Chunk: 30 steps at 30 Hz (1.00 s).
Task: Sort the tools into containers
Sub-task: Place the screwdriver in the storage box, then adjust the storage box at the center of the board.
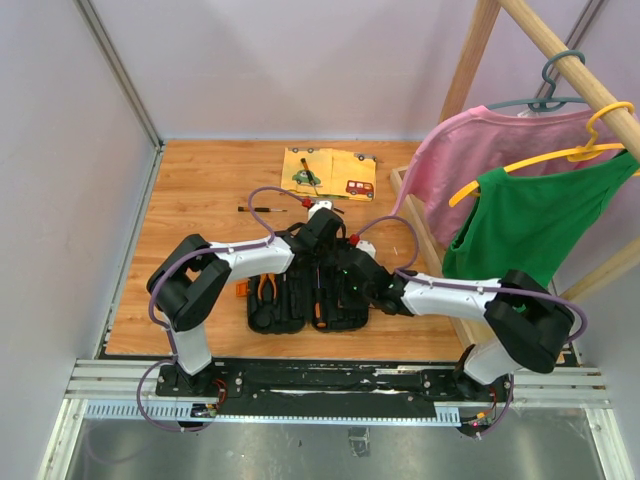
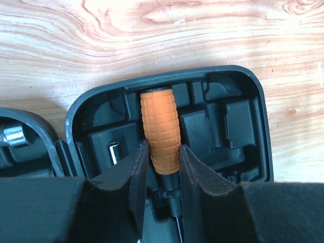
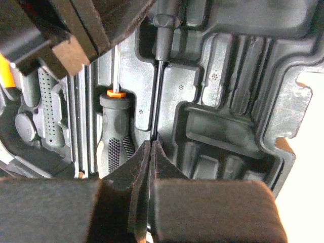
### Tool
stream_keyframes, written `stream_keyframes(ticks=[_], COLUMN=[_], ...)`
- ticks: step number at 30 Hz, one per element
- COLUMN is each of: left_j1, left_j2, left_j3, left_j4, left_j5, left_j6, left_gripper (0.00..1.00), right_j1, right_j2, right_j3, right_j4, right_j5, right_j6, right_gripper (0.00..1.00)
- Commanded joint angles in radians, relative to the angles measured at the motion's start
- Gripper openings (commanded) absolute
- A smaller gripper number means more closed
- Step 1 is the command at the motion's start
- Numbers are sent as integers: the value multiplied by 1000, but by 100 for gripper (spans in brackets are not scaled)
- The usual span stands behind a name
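Top view: cannot see most of the case [image 1: 275,312] under the arms [image 1: 250,258]; cannot make out the tools [image 1: 308,178] on the cloth [image 1: 345,165]. Left wrist: loses the screwdriver [image 2: 160,132] shaft behind the left fingers [image 2: 132,177] and past the bottom edge; cuts the case's other half at the left edge. Right wrist: cannot tell whether the closed right fingers [image 3: 169,174] pinch the shaft tip or only cover it; hides the second screwdriver [image 3: 114,132] handle end behind them.

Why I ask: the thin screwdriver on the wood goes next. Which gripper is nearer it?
Left. The left gripper holds an orange-handled screwdriver at the far end of the case, near the thin screwdriver; the right gripper is over the case, nearer the bases.
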State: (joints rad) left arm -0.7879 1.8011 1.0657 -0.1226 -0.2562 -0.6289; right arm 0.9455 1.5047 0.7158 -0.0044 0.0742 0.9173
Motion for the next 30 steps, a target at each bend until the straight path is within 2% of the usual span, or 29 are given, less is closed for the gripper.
stream_keyframes(ticks=[1, 4, 8, 12, 20, 30], left_j1=[15, 16, 16, 18, 18, 18], left_j2=[26, 24, 21, 17, -39, -169], left_j3=[-45, -49, -53, -58, -87, -80], left_j4=[-40, -39, -37, -34, 18, 18], left_j5=[-2, -2, -2, -4, 33, 56], left_j6=[19, 21, 22, 23, 64, 59], left_gripper=[20, 20, 20, 20, 25, 52], right_j1=[0, 0, 0, 1, -3, -7], right_j2=[-6, -79, -165, -269, -515, -689], right_j3=[-87, -96, -66, -60, -167, -238], right_j4=[-135, -28, 20, -45, -198, -291], right_j5=[71, -31, -131, -71, 181, 275], right_j6=[-89, -166, -254, -271, -206, -180], right_gripper=[1, 8, 28, 37, 43, 46])
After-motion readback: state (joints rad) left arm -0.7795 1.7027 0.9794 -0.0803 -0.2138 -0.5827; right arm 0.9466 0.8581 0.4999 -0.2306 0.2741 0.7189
